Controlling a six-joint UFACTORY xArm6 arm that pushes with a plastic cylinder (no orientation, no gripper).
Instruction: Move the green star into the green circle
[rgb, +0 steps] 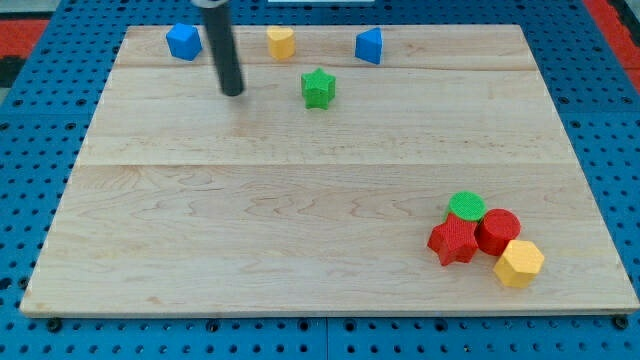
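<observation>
The green star (318, 88) sits near the view's top, a little left of centre, on the wooden board (300, 220). The green circle (466, 207) lies at the lower right, touching a red star (453, 241) and a red circle (498, 231). My tip (233, 92) rests on the board to the left of the green star, about a block's width and a half away, not touching it. The dark rod rises from it to the top edge.
A blue block (184, 41), a yellow block (281, 43) and another blue block (370, 46) stand along the top edge. A yellow hexagon (519, 263) sits below the red circle at lower right. Blue pegboard surrounds the board.
</observation>
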